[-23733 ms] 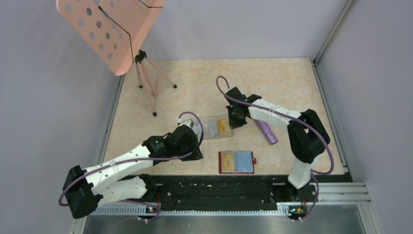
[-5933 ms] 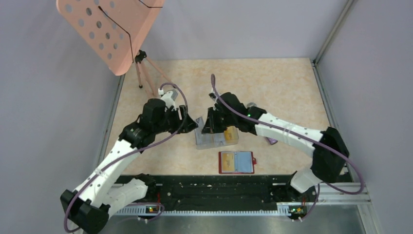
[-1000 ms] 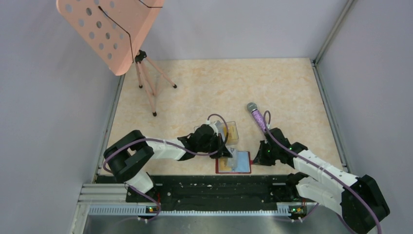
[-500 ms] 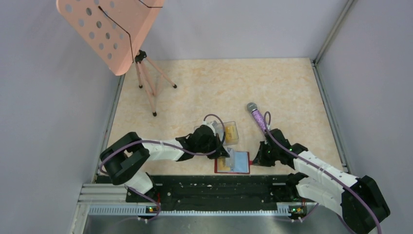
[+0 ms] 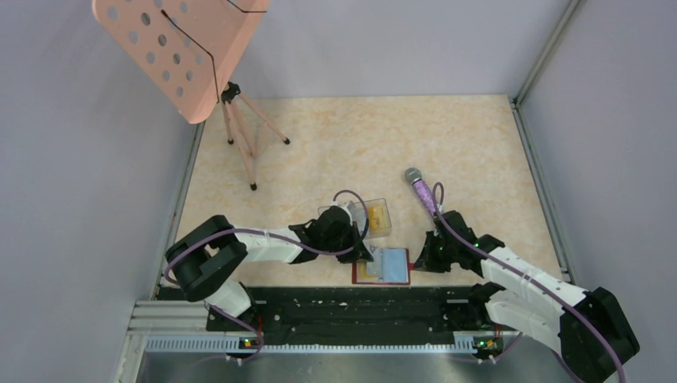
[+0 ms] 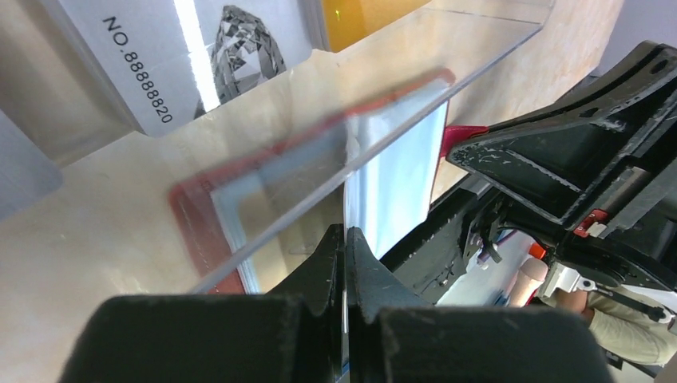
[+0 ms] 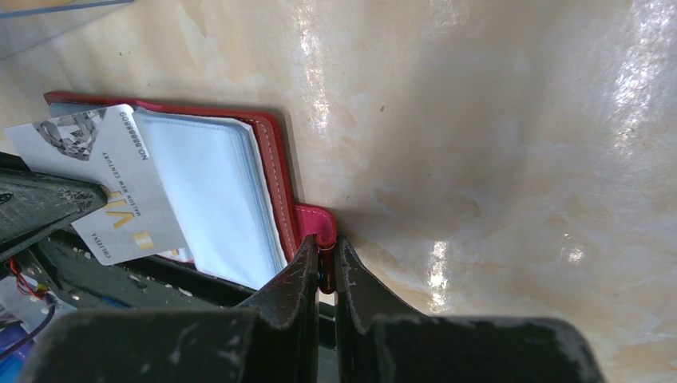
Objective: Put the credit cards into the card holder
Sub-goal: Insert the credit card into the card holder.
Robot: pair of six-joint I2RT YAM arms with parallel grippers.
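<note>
Red and lying open near the front edge of the bench (image 5: 335, 136), the holder (image 5: 391, 270) is being gripped by its small side tab. The right pincer (image 7: 323, 257) is being pressed tight on that tab, its fingers nearly meeting. A pale card (image 7: 88, 179) is being pinched by the left pincer (image 6: 345, 239), which is clamped narrow on it. The card is being held over the left side of the holder's clear sleeves, overlapping them in the right wrist view; whether it is touching them cannot be told. A diamond picture and a number starting "NO.8888" are being shown on it, with gold lettering too small to be read. Just behind the holder a clear box (image 5: 389, 209) is standing, with a yellow card (image 5: 378, 218) inside. In the left wrist view a second pale card (image 6: 184, 64) is being shown beside the yellow one, printed "NO.88888820" next to a diamond. A purple microphone (image 5: 423, 194) is lying to the right of the box, apart from it.
</note>
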